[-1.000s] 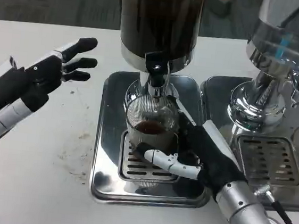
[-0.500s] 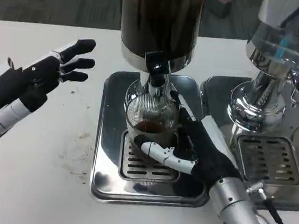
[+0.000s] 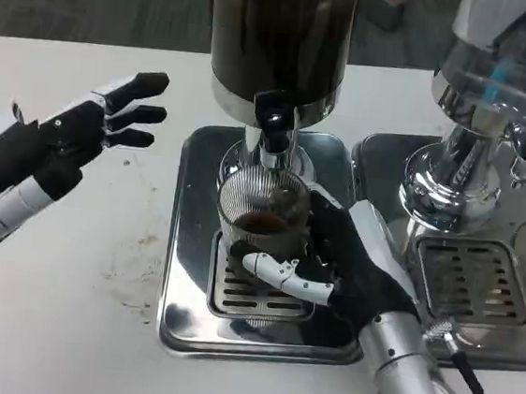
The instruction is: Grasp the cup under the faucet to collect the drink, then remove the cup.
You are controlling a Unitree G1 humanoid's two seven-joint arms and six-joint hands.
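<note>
While the right hand (image 3: 336,266) grips the ribbed cup (image 3: 263,218) from its 3 o'clock side, the cup stands on the drip tray (image 3: 192,246) beneath the faucet (image 3: 274,137). At 9 o'clock, the left hand (image 3: 92,118) hovers over the table (image 3: 76,272), fingers spread, holding nothing.

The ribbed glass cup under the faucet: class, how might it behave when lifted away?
The ribbed glass cup looks rigid, probably breakable. The dark drink inside may slosh if tilted. The right robot hand wraps it; ribs likely aid grip.

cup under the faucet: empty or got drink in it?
Partly filled: the ribbed clear cup shows a shallow dark pool near its bottom. It stands upright under the faucet, right hand wrapped around it.
</note>
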